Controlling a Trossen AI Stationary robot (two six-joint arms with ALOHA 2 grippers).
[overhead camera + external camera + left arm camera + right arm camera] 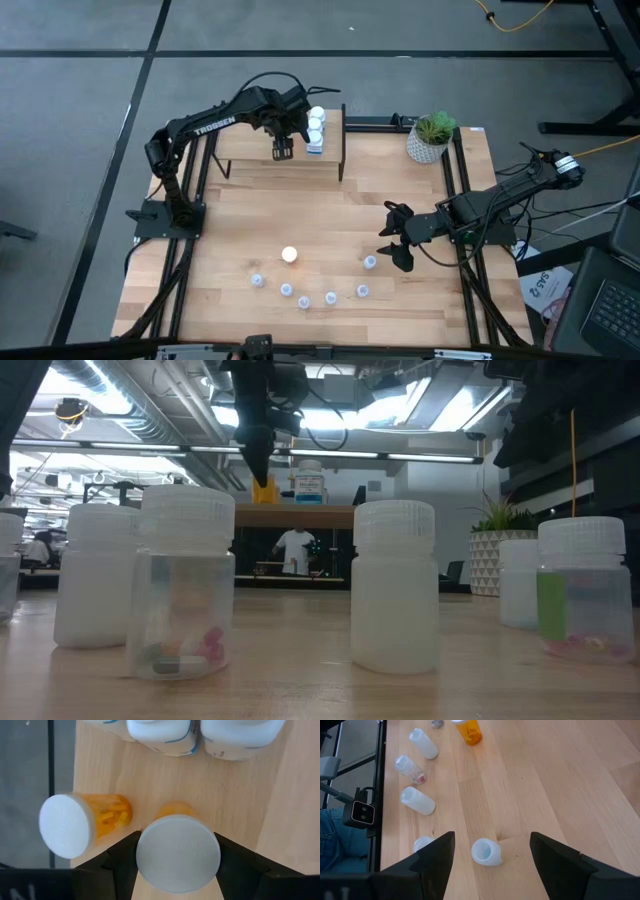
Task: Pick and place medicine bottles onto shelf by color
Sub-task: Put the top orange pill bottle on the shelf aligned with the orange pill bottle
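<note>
The shelf [250, 150] stands at the table's far side. On it are white bottles [316, 128] and one orange bottle with a white cap [75, 825], standing on its base. My left gripper [282, 152] is over the shelf, shut on a second orange bottle [172, 811]. On the near half of the table stand another orange bottle [290, 254] and several pale vials [304, 300]. My right gripper [395, 238] hangs open above the table at the right, with one pale vial [486, 852] below and between its fingers, untouched. My left gripper pinches the orange bottle's round white cap [150, 865] between its two fingers, one on each side. The fingers come from above, pointing steeply down. The bottle is upright, its bottom [265, 495] at the shelf top; I cannot tell whether it rests there.
A white pot with a green plant [430, 138] stands at the far right corner, beside the shelf. In the low view, vials [185, 585] stand close in front. A person [295, 545] shows far off in the room. Bare wood lies between shelf and vials.
</note>
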